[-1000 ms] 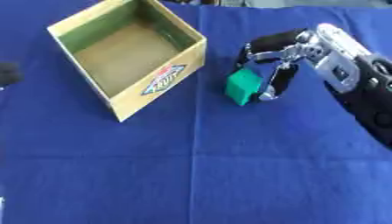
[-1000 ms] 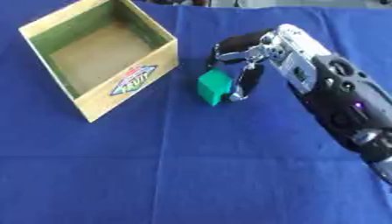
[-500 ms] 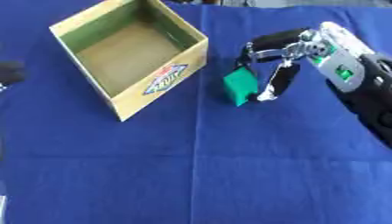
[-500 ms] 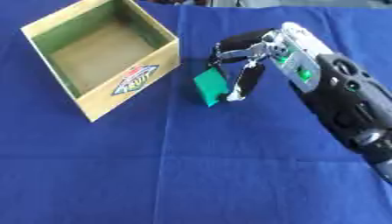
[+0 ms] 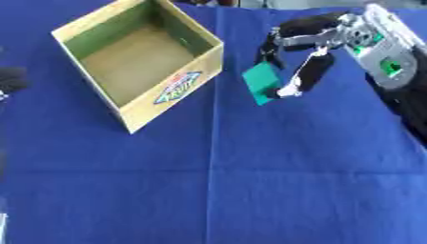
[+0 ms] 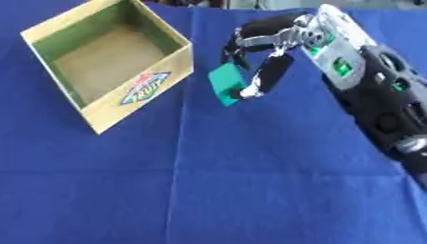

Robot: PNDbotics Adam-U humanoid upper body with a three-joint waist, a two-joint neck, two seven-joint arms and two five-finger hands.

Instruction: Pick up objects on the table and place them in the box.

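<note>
Green block (image 6: 226, 84) pinched in right hand (image 6: 279, 45), beside box (image 5: 197, 61).

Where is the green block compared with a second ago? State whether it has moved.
Yes. The green block, pinched in the right hand, now sits tilted and closer to the box than before.

My right arm (image 6: 380, 109) runs off the right edge; a blurred dark shape (image 5: 10, 81) sits at left edge.

Right hand (image 6: 275, 52): black fingers, silver links, green marks on wrist.
</note>
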